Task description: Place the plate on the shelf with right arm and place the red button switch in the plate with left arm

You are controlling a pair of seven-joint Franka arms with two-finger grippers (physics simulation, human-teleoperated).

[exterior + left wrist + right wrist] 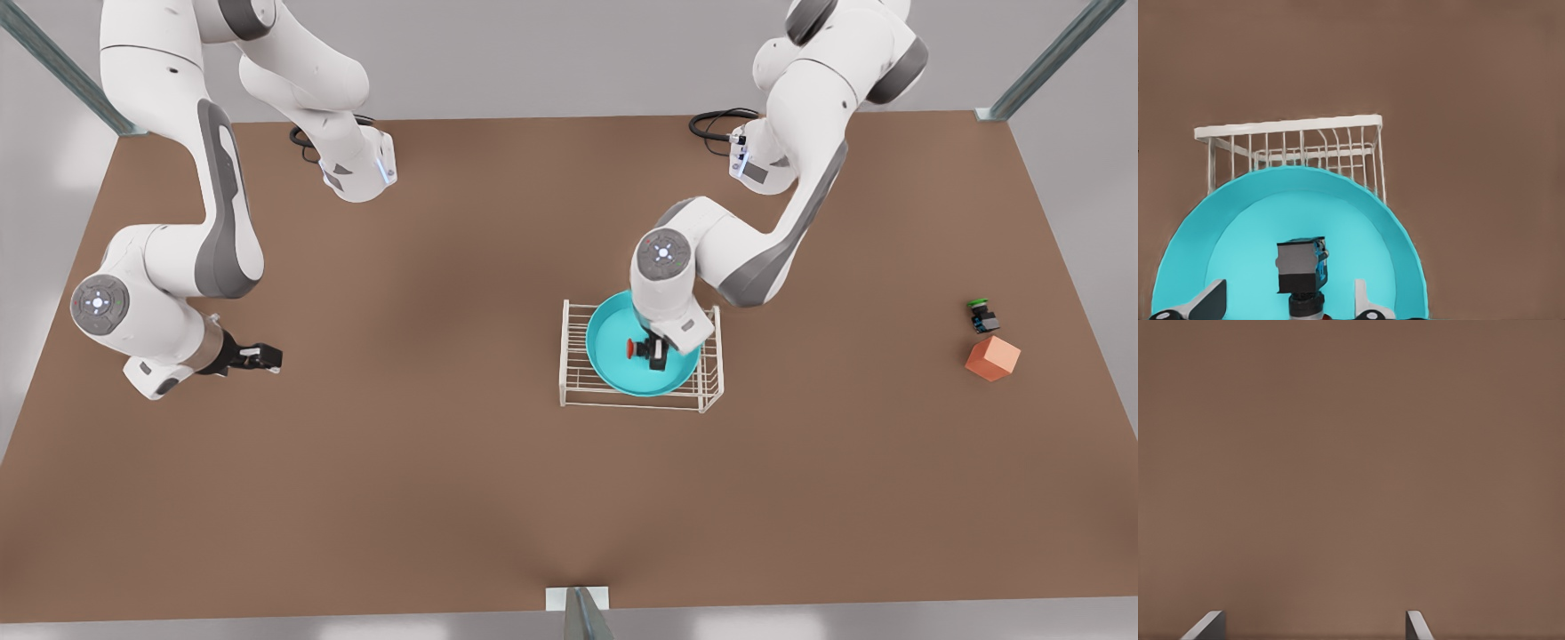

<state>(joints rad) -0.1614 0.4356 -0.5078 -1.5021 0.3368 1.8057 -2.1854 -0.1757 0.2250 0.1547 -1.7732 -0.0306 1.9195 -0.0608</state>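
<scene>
Left gripper [656, 348] is hanging over the plate [613, 356], fingers [1208, 303] spread wide, not touching the red button switch [642, 349] that is lying on its side between them, near plate centre, red cap toward 9 o'clock in the front view. The plate is sitting on the shelf [569, 373], mid-table [444, 462]. Right gripper [258, 357] is waiting at 9 o'clock of the shelf, well apart, fingers [1208, 625] spread over bare table. Green switch [981, 316] and orange cube [992, 358] are sitting at 3 o'clock, near each other.
</scene>
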